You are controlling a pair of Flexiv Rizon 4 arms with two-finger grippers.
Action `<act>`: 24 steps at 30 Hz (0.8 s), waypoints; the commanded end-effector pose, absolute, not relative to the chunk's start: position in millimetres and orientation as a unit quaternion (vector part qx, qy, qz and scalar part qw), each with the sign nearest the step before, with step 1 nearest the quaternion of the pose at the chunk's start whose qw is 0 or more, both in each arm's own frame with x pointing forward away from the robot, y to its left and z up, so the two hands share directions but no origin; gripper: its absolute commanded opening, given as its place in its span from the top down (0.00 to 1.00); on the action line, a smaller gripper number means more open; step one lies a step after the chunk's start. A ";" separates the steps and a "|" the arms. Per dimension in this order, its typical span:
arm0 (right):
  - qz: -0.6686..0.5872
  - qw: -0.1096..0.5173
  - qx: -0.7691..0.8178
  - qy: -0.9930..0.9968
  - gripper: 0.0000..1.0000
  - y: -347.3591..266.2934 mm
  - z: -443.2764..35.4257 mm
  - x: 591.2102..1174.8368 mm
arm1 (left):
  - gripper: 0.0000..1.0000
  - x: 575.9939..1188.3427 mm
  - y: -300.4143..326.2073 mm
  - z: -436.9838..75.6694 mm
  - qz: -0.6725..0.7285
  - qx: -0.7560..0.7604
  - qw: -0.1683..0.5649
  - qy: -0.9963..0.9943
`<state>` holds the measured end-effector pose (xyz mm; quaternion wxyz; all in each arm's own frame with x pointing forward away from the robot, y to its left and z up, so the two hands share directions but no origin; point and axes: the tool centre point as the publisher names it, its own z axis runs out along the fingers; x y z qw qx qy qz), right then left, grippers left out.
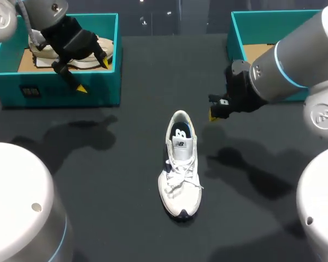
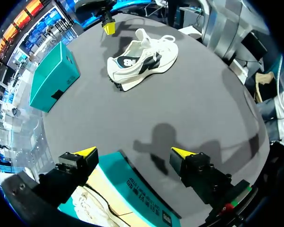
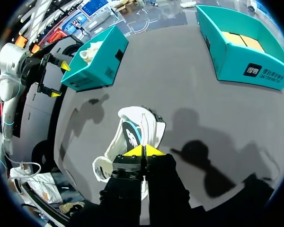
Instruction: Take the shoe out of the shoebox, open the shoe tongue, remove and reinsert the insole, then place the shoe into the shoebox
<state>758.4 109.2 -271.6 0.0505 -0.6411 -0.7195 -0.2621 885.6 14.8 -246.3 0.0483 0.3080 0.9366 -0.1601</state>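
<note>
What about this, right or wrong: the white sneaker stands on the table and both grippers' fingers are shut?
One error: the left gripper has open fingers, per the left wrist view. The white sneaker stands on the table and the right gripper has shut fingers.

Dark matte tabletop [image 1: 126,180]: soft shadows across the surface. At its far left stands a teal rectangular cardboard box [image 1: 98,90], open-topped, with a small dark label on the near wall. A brown cardboard liner [image 1: 23,61] covers the box floor. A cream fabric sneaker [image 1: 39,49] lies inside on the liner, partly hidden in the head view; orientation unclear.
</note>
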 end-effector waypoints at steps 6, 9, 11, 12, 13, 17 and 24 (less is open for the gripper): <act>-0.190 -0.038 -0.650 -0.735 1.00 153.9 -272.5 763.8 | 0.00 885.5 15.0 -246.4 -0.159 0.308 0.048 0.937; -0.147 -0.054 -0.666 -0.729 1.00 165.4 -274.5 766.2 | 0.00 885.5 15.0 -246.4 -0.159 0.308 0.048 0.937; -0.128 -0.077 -0.682 -0.716 1.00 169.6 -271.1 764.7 | 0.00 885.5 15.0 -246.4 -0.159 0.308 0.048 0.937; -0.128 -0.077 -0.682 -0.716 1.00 169.6 -271.1 764.7 | 0.00 885.5 15.0 -246.4 -0.159 0.308 0.048 0.937; -0.128 -0.077 -0.682 -0.716 1.00 169.6 -271.1 764.7 | 0.00 885.5 15.0 -246.4 -0.159 0.308 0.048 0.937; -0.128 -0.077 -0.682 -0.716 1.00 169.6 -271.1 764.7 | 0.00 885.5 15.0 -246.4 -0.159 0.308 0.048 0.937; -0.124 -0.079 -0.677 -0.721 1.00 171.4 -275.6 766.0 | 0.00 885.5 15.0 -246.4 -0.159 0.308 0.048 0.937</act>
